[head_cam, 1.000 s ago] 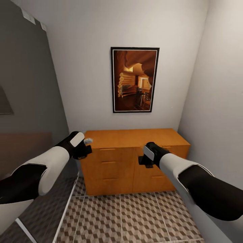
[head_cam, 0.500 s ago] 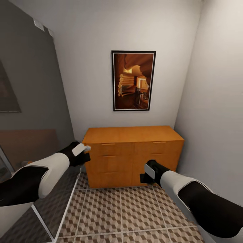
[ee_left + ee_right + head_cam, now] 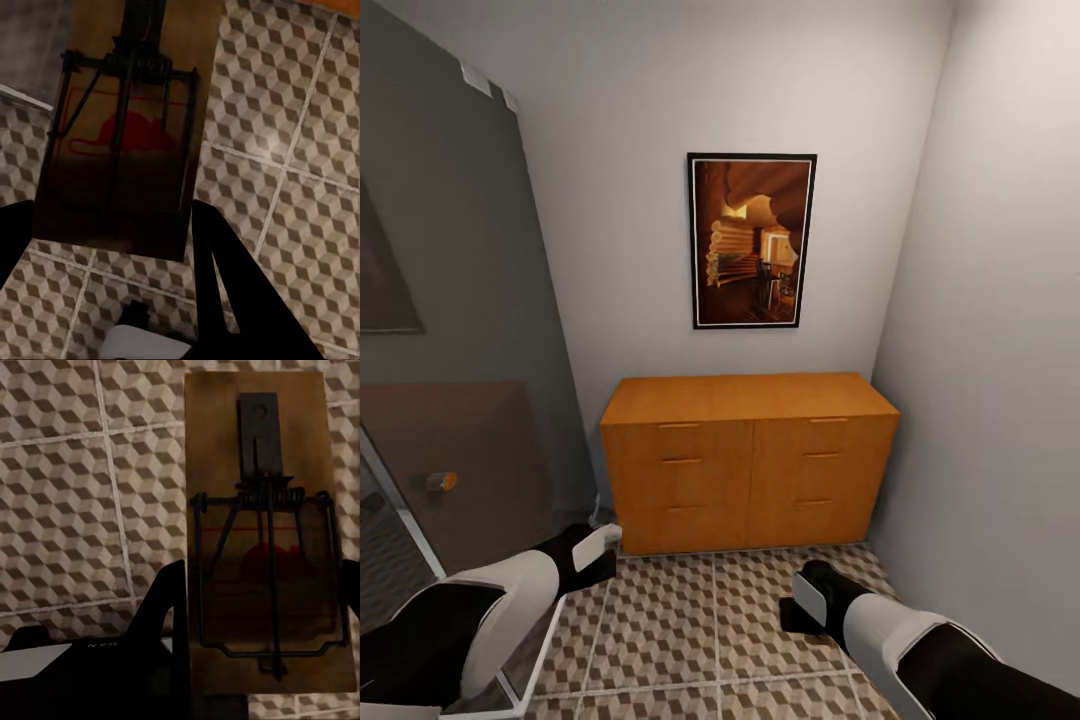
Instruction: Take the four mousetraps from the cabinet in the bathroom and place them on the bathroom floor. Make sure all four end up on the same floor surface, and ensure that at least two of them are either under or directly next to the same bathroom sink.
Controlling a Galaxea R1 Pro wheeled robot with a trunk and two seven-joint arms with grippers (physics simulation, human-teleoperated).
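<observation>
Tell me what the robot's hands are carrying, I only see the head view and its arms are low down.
Observer: The left tool is carrying a mousetrap, a wooden board with dark wires and a red mark.
Operator: And the other hand?
Observer: The right tool is shut on a second mousetrap, wire side facing its camera.
Operator: What is under them?
Observer: Under both is the bathroom floor, tiled in little brown and white cubes, and neither trap touches it.
</observation>
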